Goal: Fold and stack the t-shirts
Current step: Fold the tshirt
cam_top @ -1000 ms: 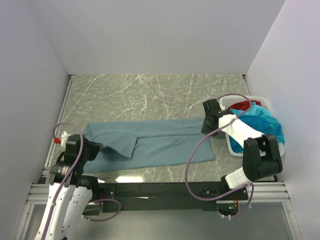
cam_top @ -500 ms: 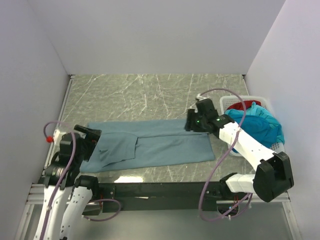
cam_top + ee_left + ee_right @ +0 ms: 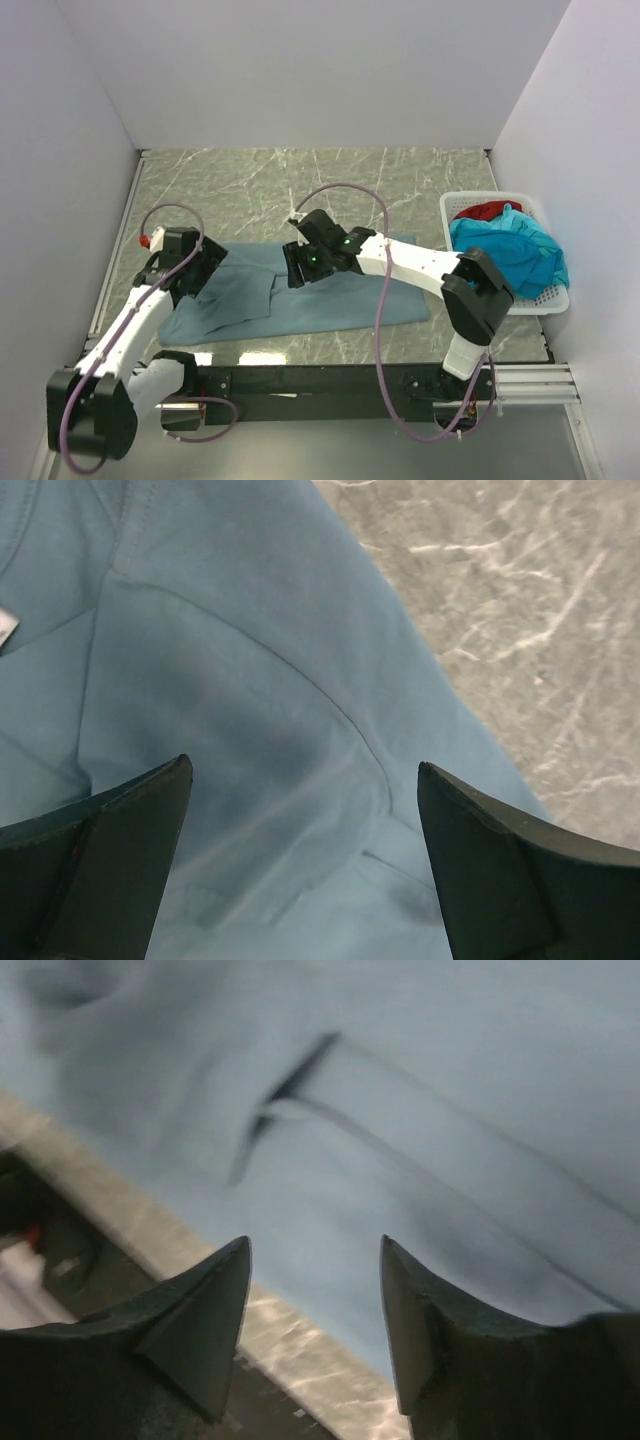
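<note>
Shift: right hand (image 3: 303, 266) in from 3 o'clock, over grey-blue t-shirt (image 3: 340, 300) centre | left hand (image 3: 196, 268) at 9 o'clock end | both open | fold next.

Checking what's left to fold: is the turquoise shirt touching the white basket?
Touching. The top external view shows the turquoise shirt heaped inside the white basket, its cloth resting on the lattice walls.

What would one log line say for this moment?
left gripper open over grey-blue shirt | right gripper open over its middle | turquoise shirt, red shirt in basket
</note>
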You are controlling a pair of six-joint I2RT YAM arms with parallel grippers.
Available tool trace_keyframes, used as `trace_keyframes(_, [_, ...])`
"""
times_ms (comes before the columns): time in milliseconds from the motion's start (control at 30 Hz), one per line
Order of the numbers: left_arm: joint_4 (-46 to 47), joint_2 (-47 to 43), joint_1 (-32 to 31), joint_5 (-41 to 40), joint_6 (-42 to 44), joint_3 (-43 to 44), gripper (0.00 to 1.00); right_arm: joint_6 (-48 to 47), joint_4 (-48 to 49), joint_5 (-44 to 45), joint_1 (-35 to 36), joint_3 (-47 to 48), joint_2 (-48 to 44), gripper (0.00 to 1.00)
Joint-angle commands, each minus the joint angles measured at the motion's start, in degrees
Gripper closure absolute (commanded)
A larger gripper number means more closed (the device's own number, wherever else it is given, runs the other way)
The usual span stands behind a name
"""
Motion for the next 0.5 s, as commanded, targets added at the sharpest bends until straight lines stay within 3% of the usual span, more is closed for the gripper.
trace_keyframes(0, [7.31,4.59,0.45,0.91,1.93,-0.99,0.01,-0.16,-4.38,10.38,-1.89,4.28,1.64,0.36])
trace_keyframes(100, [9.59,9.51,0.63,0.91,2.37,-2.04,0.0,0.27,-7.46,15.16,-4.95,5.17,2.96,0.29])
trace_keyframes(233, [12.49,18.46,1.16,2.57,2.63,-1.87,0.01,1.06,-4.84,12.03,-12.08,1.84,3.67,0.28])
trace_keyframes(467, [14.95,33.75,1.42,3.2,4.03,8.91,0.0,0.72,-3.42,13.85,-18.51,-3.18,6.3,0.26])
